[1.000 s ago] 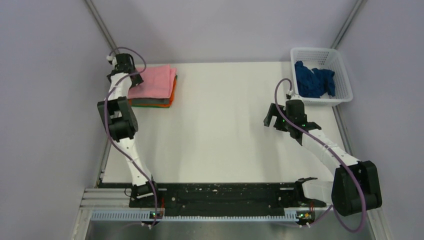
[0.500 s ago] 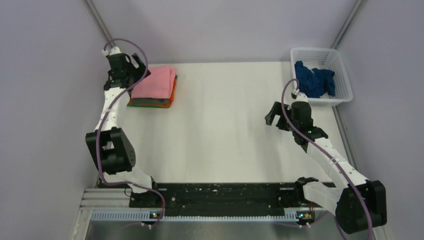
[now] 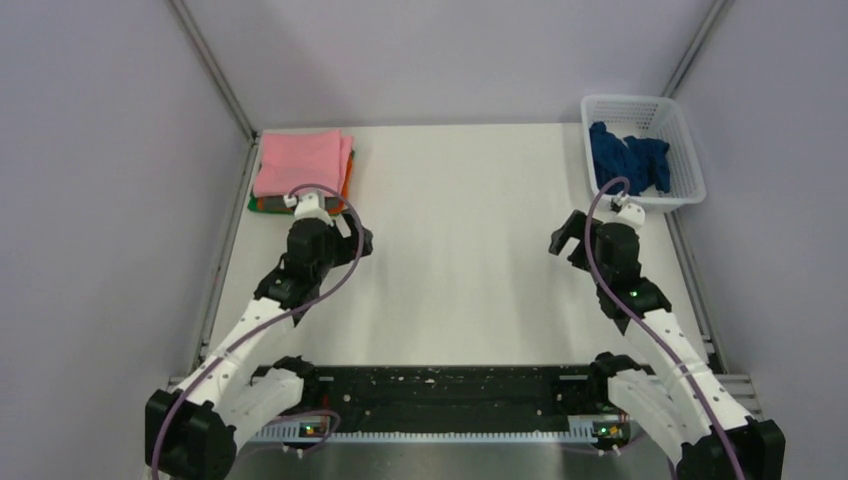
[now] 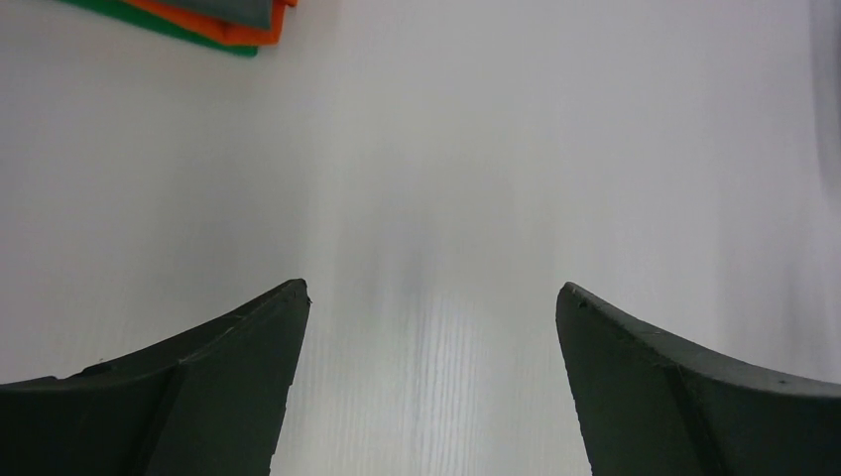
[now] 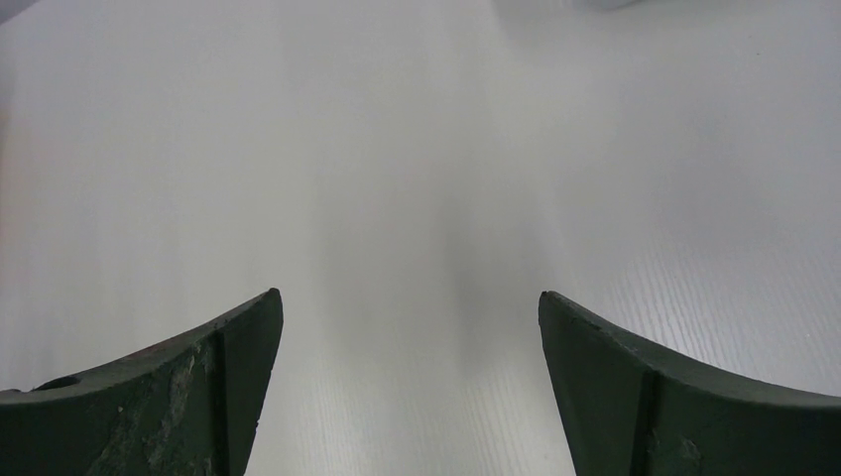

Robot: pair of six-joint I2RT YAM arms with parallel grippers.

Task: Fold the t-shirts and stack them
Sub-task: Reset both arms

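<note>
A folded light pink t-shirt tops a stack at the table's far left corner. Orange, grey and green folded t-shirts show as edges beneath it. In the left wrist view the stack's orange and green corner shows at the upper left. A crumpled dark blue t-shirt lies in the white mesh basket. My left gripper hovers open just in front of the stack, nothing between its fingers. My right gripper hangs open over bare table, in front and left of the basket.
The white table lies between grey walls, with metal rails along its left and right sides. The basket stands at the far right corner. The black base bar runs along the near edge.
My left arm has drawn back from the stack's far left side to just in front of it. The right gripper has drifted slightly right, toward the basket.
</note>
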